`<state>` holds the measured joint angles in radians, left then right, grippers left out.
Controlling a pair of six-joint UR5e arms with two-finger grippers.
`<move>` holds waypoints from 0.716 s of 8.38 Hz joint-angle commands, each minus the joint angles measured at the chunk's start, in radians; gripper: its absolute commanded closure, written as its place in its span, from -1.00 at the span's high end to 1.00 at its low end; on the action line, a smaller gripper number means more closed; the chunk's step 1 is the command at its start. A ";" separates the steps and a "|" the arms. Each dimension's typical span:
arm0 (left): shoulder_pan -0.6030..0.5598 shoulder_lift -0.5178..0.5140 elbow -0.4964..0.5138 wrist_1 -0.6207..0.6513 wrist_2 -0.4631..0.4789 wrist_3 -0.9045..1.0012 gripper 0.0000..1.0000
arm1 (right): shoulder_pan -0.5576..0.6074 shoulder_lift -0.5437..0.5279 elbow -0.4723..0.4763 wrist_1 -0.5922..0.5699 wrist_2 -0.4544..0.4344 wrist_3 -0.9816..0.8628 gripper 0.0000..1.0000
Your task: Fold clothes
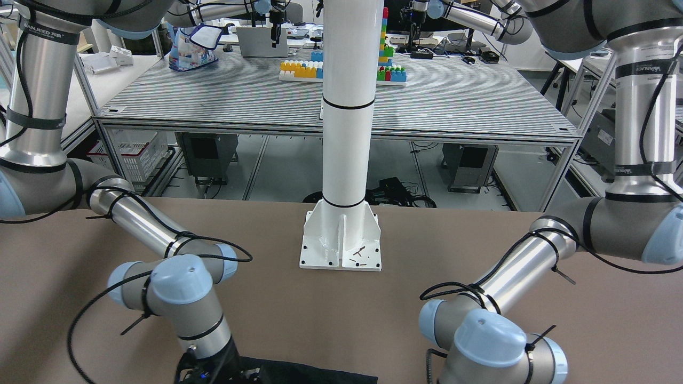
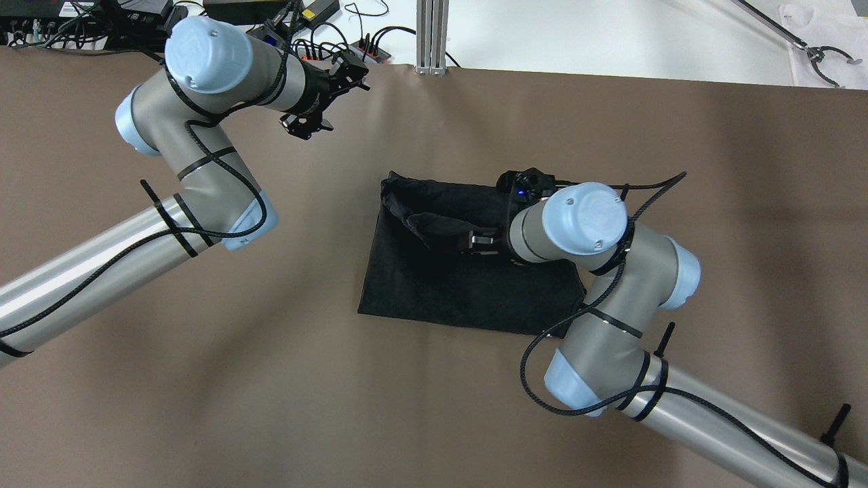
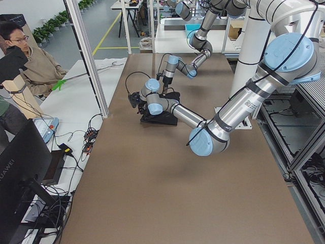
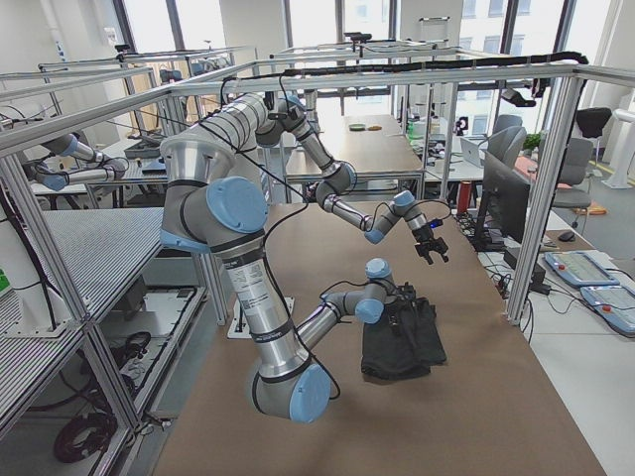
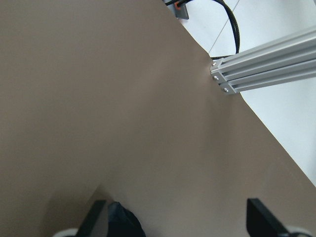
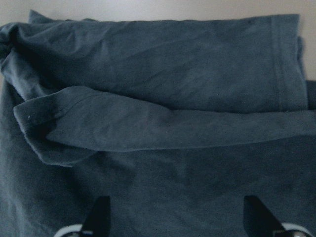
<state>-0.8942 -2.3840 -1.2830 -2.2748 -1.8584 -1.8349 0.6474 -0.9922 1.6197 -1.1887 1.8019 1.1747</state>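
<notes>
**Well: black garment (image 2: 468,291) lies part-folded, nothing gripped**

We see the garment flat on the brown surface (image 2: 203,393), about midway between the two arms, its body a rough rectangle. Along its far side a long fold of cloth with a hemmed edge lies across the top, bunched at the left end in the overhead view.

The right hand (image 2: 476,241) hangs low above this fold. From its wrist camera we find both fingertips (image 6: 101,215) apart with nothing between them, and cloth fills the picture beneath. Whether they touch the cloth we cannot tell.

The left hand (image 2: 331,100) hovers well apart from the garment, near the surface's far edge. Its fingers (image 5: 96,217) also stand apart and hold nothing, with bare surface and an aluminium rail (image 5: 266,61) ahead of them.

In the front-facing view only a strip of the garment shows at the bottom edge, in front of the white pillar (image 1: 347,133).
</notes>
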 commanded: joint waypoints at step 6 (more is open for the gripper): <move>-0.022 0.063 -0.137 0.083 -0.030 0.000 1.00 | -0.019 0.139 -0.285 -0.013 -0.168 -0.156 0.90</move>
<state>-0.9205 -2.3274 -1.4121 -2.2038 -1.8943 -1.8345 0.6004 -0.8575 1.3866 -1.2347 1.6565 1.0619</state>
